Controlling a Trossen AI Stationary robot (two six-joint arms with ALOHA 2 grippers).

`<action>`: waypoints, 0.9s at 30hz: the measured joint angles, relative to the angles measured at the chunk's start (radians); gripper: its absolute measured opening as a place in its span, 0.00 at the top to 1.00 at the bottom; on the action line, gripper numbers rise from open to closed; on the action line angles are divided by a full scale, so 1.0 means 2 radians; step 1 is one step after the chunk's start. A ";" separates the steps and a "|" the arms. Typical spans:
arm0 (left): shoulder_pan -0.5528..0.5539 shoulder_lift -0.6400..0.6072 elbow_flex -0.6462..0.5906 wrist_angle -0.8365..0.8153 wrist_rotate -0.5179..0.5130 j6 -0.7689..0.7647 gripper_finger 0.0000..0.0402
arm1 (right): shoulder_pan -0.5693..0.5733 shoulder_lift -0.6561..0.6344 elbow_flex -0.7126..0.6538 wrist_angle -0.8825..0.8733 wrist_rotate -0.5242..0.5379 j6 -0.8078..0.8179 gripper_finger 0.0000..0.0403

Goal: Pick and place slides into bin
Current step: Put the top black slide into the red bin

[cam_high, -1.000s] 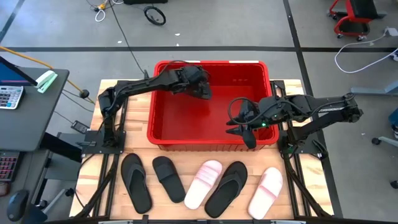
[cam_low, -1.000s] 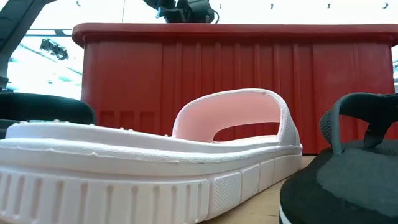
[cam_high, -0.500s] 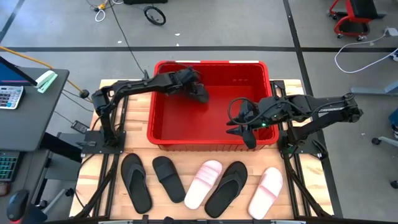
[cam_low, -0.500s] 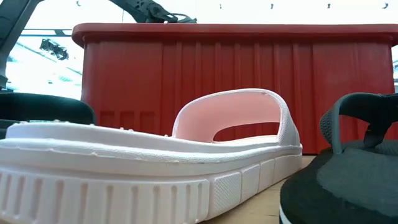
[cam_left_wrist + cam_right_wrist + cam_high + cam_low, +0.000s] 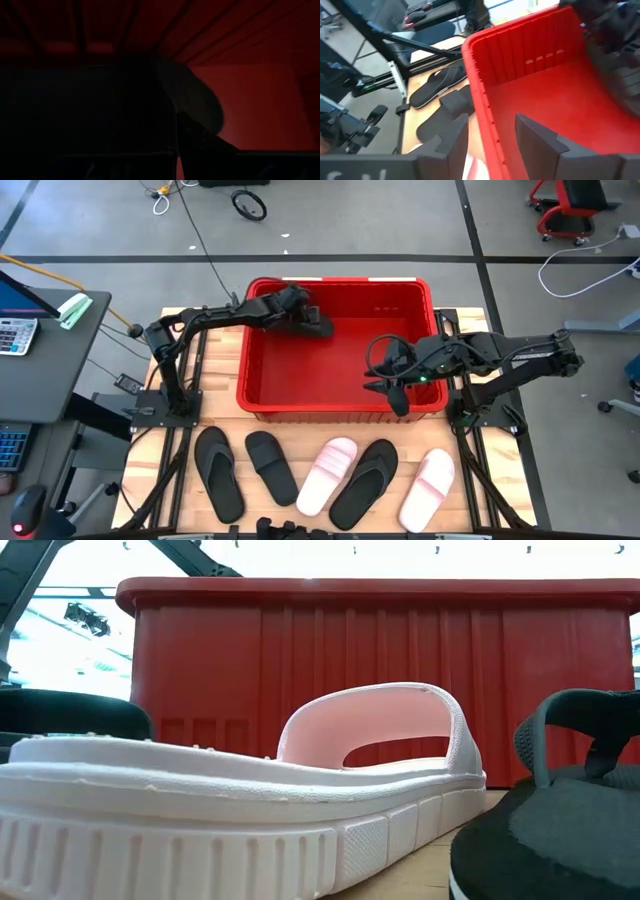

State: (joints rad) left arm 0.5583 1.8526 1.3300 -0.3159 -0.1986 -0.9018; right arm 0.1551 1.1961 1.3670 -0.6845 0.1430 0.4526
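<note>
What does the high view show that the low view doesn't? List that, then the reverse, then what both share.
High view only: the inside of the bin, the left gripper down in its far left corner, the right gripper open over its near right rim, and five sandals in a row on the table.
Low view only: the bin's ribbed outer wall and the pink slide side-on, strap arched.
Both: the bin, that pink slide, the black flip-flop beside it.

Wooden table (image 5: 225, 405): red bin (image 5: 258, 370), five sandals (image 5: 327, 475).
</note>
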 joint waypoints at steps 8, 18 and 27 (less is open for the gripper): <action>0.013 0.000 -0.034 0.039 0.012 -0.026 0.99 | 0.000 0.000 0.000 0.000 0.017 0.026 0.58; 0.025 0.001 -0.046 0.046 0.010 -0.005 0.91 | 0.000 0.000 0.000 0.001 0.018 0.030 0.58; 0.025 0.001 -0.046 0.063 0.007 0.010 0.75 | 0.000 0.000 0.000 0.001 0.019 0.039 0.58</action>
State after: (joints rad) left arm 0.6079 1.8545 1.2381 -0.1905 -0.1837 -0.8825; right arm 0.1555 1.1961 1.3670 -0.6835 0.1806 0.5303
